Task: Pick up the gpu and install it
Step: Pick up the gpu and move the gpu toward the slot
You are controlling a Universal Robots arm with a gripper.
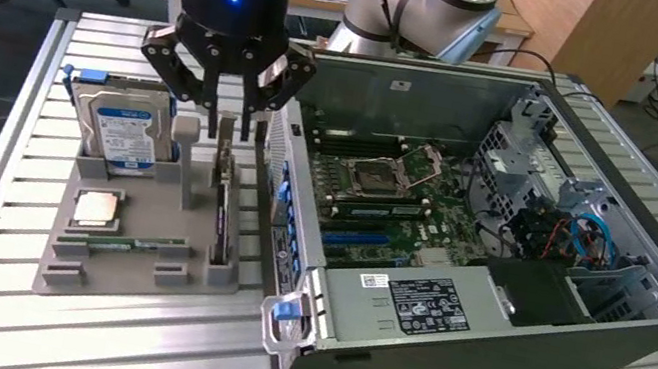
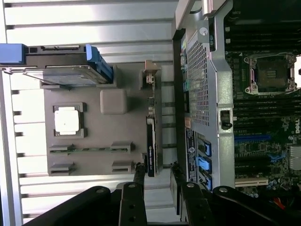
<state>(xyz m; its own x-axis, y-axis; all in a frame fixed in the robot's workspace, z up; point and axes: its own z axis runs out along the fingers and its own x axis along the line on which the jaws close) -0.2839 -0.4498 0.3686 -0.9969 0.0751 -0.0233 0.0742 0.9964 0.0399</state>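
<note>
gpu (image 1: 223,212) stands on edge in the slotted grey fixture tray (image 1: 137,275), in the row nearest the PC case (image 1: 476,353). Standing upright, it offers both flat faces to a pinch from above, which is why it is racked that way and not laid flat. From the wrist view the gpu (image 2: 153,136) is a thin strip, black cooler on one face and green board on the other.

tool (image 1: 239,133) hangs straight above the card, pointing down. Fingers are spread with a clear gap, not gripping anything. In the wrist view the tool (image 2: 157,172) has one finger on each side of the card's line, so the pinch axis runs across the card's thickness. Can't tell whether the tips have reached the top edge; no contact visible.

Other parts on the tray are well apart from the tool:
- hard drive (image 1: 122,133) upright in its cradle
- CPU (image 1: 98,207) flat in its pocket
- memory stick (image 1: 136,243) lying in its slot

Case lies on its side on the counter (image 1: 112,339), panel off, motherboard (image 1: 395,196) facing up, so slots are reachable from above. The blue expansion slot (image 1: 360,238) is empty. Judgement: pick not made, install not started.
</note>
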